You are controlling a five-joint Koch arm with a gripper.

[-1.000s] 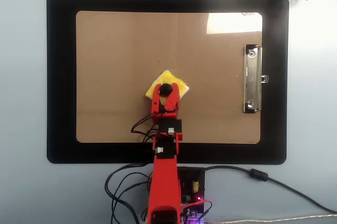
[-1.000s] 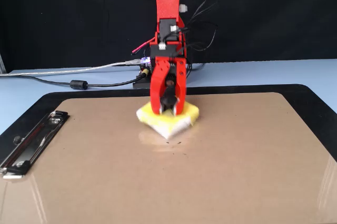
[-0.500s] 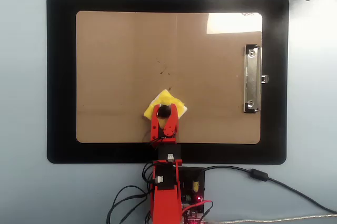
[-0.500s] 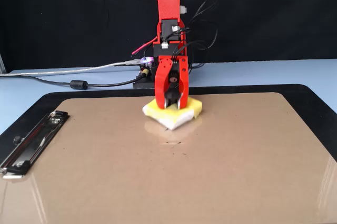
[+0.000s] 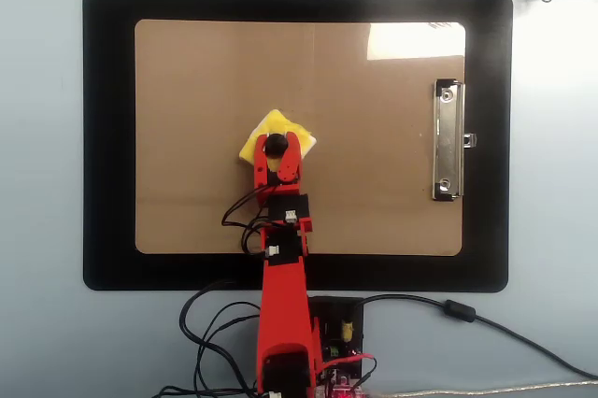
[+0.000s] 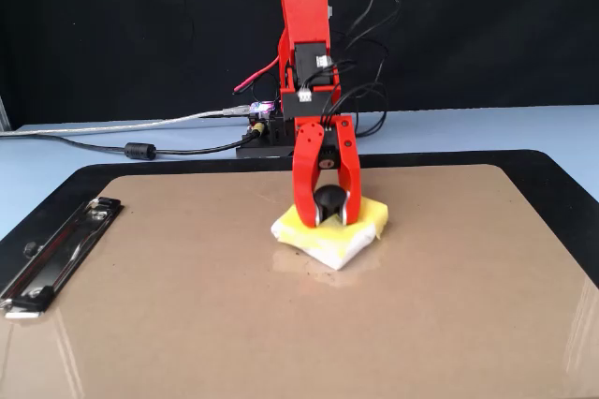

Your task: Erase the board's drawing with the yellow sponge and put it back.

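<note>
The yellow sponge (image 5: 261, 128) lies flat near the middle of the brown board (image 5: 374, 192), and shows a white lower layer in the fixed view (image 6: 370, 223). My red gripper (image 5: 276, 143) comes in from the bottom edge of the overhead view, shut on the sponge's round black knob (image 6: 328, 199). In the fixed view the gripper (image 6: 328, 219) points straight down and presses the sponge onto the board (image 6: 187, 305). No drawing shows on the bare board; the spot under the sponge is hidden.
The board lies on a black mat (image 5: 107, 136) on a pale blue table. Its silver clip (image 5: 448, 141) is on the right short edge in the overhead view and at the left (image 6: 56, 254) in the fixed view. Cables and the arm's base (image 5: 336, 328) sit below the mat.
The gripper slid the sponge from the board's base-side edge toward the middle and slightly left in the overhead view. The faint marks seen half a second ago are now covered.
</note>
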